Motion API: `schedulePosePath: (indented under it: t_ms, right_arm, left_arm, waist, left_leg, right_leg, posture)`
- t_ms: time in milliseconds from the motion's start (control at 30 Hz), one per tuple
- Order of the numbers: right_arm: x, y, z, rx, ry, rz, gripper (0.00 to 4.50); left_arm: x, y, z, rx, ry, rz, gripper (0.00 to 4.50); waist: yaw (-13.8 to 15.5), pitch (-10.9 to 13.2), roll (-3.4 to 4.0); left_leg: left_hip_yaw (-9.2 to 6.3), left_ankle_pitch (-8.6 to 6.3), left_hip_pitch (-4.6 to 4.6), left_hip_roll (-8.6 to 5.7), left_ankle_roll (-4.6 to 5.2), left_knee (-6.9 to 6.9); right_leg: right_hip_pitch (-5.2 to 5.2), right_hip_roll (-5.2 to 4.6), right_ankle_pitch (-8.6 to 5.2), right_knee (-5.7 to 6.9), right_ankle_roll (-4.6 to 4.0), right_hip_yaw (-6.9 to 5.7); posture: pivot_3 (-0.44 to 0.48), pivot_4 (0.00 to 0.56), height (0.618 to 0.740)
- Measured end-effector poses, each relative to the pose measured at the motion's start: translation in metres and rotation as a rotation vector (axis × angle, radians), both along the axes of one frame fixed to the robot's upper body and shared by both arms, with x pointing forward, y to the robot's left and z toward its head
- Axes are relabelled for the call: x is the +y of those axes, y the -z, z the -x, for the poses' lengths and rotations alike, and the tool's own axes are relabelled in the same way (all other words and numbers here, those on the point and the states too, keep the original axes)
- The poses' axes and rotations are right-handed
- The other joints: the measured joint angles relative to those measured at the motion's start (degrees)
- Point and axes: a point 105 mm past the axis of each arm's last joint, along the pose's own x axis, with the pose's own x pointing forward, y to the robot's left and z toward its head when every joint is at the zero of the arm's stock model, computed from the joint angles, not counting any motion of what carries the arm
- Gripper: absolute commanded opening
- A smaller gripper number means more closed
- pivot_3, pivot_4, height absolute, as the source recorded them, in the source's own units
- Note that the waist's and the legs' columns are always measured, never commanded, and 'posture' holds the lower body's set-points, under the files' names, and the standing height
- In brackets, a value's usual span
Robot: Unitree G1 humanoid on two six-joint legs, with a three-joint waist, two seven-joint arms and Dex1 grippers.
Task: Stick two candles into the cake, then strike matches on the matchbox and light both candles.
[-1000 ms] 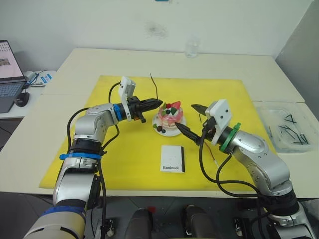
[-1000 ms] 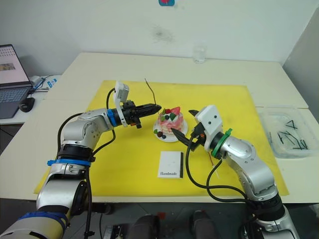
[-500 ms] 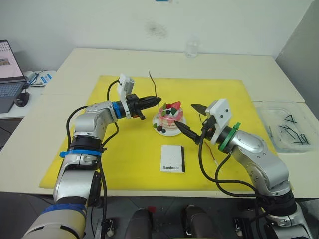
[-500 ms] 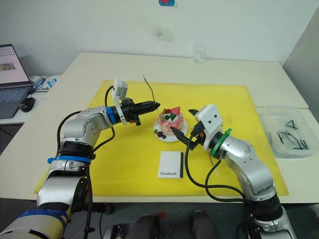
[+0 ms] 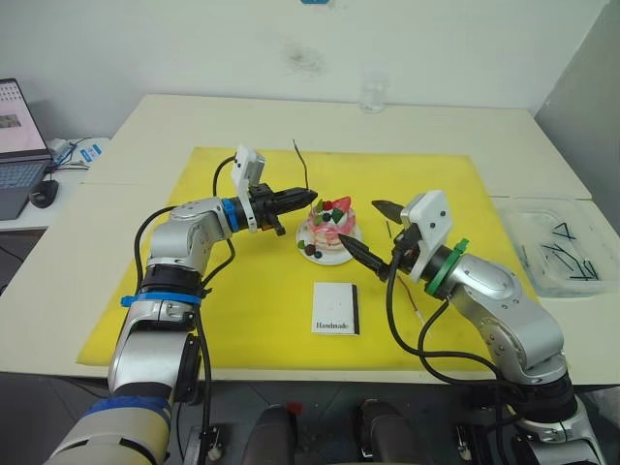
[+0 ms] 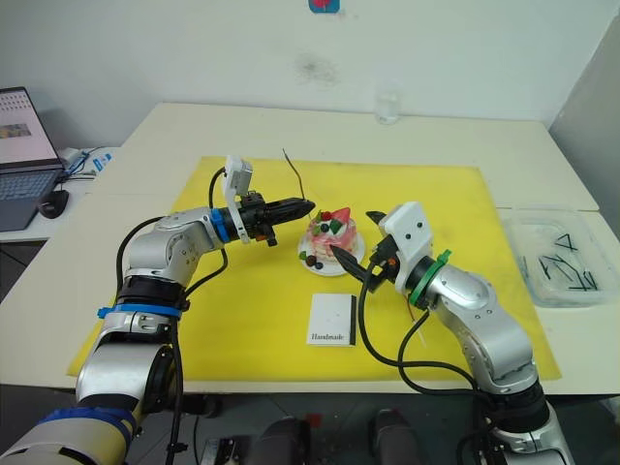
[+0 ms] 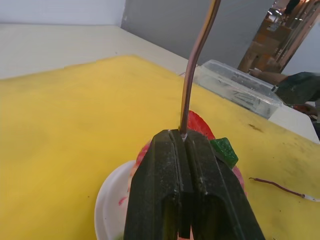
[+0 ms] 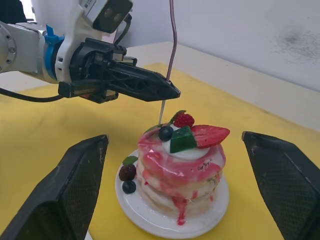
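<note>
Candles number two: our left end effector [image 6: 308, 205] pinches one candle [image 6: 294, 171] upright beside the single cake [image 6: 330, 234]; the other candle [image 5: 416, 309] lies on the yellow mat [image 5: 262, 291]. Our right end effector [image 5: 370, 232] gapes wide near one matchbox [image 5: 336, 309].

Setting: lab or office test room.
Evidence: pale tables [image 5: 194, 116], yellow mat [image 5: 242, 310], laptop [image 5: 19, 145] at left edge, bare wall [image 5: 145, 48].
</note>
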Motion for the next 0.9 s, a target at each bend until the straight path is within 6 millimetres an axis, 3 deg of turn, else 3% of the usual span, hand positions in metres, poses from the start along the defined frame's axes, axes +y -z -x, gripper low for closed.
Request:
schedulePosePath:
  t_ms: [900]
  right_arm:
    - [-0.0024, 0.0006, 0.0001, 0.012, 0.015, -0.010, 4.46]
  left_arm:
    - [0.0035, 0.0072, -0.0065, 0.007, -0.039, 0.000, 0.00]
  waist:
    - [-0.11, 0.00, 0.00]
  left_leg:
    - [0.09, 0.01, 0.21, 0.05, 0.02, 0.55]
  right_leg:
    - [0.17, 0.09, -0.04, 0.38, 0.07, 0.14]
  posture:
    - [0.000, 0.150, 0.740]
